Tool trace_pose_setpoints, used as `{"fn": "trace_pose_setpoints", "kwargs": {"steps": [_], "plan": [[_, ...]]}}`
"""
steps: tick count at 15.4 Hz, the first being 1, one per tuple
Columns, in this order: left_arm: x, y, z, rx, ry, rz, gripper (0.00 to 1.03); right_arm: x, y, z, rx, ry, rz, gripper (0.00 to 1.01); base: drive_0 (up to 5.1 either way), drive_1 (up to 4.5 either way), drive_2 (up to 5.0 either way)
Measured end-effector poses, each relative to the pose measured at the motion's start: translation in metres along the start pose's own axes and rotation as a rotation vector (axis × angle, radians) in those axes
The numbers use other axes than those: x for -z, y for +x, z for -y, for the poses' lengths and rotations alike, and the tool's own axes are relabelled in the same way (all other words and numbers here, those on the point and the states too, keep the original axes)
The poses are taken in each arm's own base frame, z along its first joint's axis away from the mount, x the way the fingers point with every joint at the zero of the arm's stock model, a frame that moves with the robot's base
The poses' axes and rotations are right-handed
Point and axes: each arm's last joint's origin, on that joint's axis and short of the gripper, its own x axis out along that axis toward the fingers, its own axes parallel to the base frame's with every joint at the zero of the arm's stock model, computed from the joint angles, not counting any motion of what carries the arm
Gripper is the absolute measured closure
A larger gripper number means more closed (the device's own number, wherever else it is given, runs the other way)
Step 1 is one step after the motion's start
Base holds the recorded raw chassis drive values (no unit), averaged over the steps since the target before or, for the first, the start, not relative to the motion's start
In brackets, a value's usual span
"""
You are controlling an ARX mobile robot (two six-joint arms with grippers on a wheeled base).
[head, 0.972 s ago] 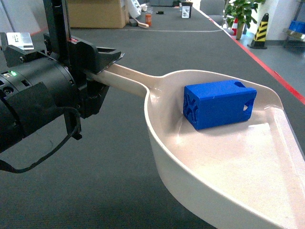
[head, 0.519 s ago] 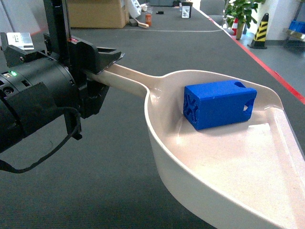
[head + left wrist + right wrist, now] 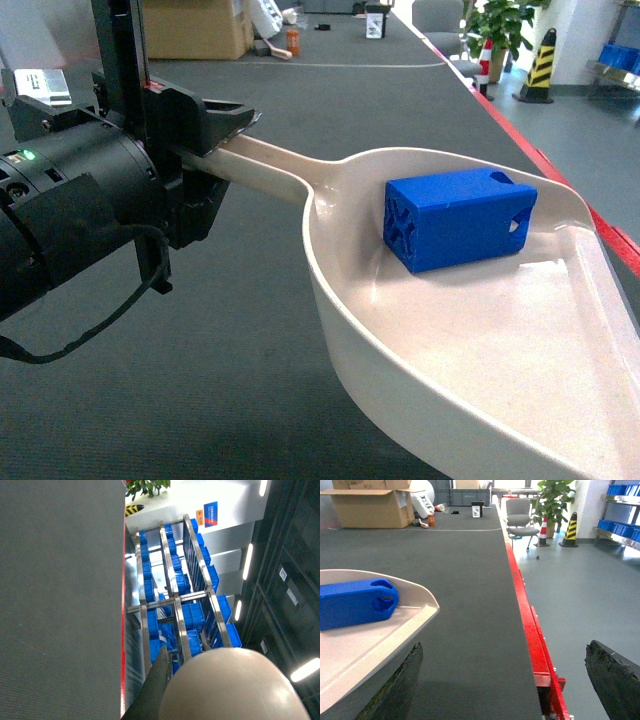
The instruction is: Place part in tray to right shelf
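While the left gripper (image 3: 215,150) is clamping the tray (image 3: 480,330) handle with the part (image 3: 455,218) riding inside — right jaws gaping, empty — it's looking like the carry-to-shelf (image 3: 175,615) leg, needing a level swing right.

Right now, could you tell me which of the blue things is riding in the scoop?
The small blue block, alone in the cream scoop; the blue crates sit on the steel rack.

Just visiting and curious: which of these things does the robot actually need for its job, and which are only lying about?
Needed:
part
tray
left end effector, shut on the tray's handle
right shelf

Lying about:
cardboard box
office chair
potted plant
striped bollard
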Motion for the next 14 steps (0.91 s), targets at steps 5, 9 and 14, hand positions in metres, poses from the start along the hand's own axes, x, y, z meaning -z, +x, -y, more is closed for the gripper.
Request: {"fn": "trace_pose_setpoints", "kwargs": {"steps": [5, 9, 14], "plan": [[0.0, 0.0, 0.0002, 0.002, 0.0, 0.002, 0.9, 0.0, 0.0, 0.0, 0.0, 0.0, 0.0, 0.03, 4.9, -2.49, -2.5], [0.0, 0.0, 0.0002, 0.001, 0.0, 0.002, 0.9, 0.0, 0.0, 0.0, 0.0, 0.0, 0.0, 0.03, 5.0, -2.44, -2.4], [0.0001, 0.0, 0.0, -0.001, 0.0, -0.001, 0.9, 0.0, 0.0, 0.0, 0.0, 0.0, 0.0, 0.03, 5.0, -2.45, -2.5]]}}
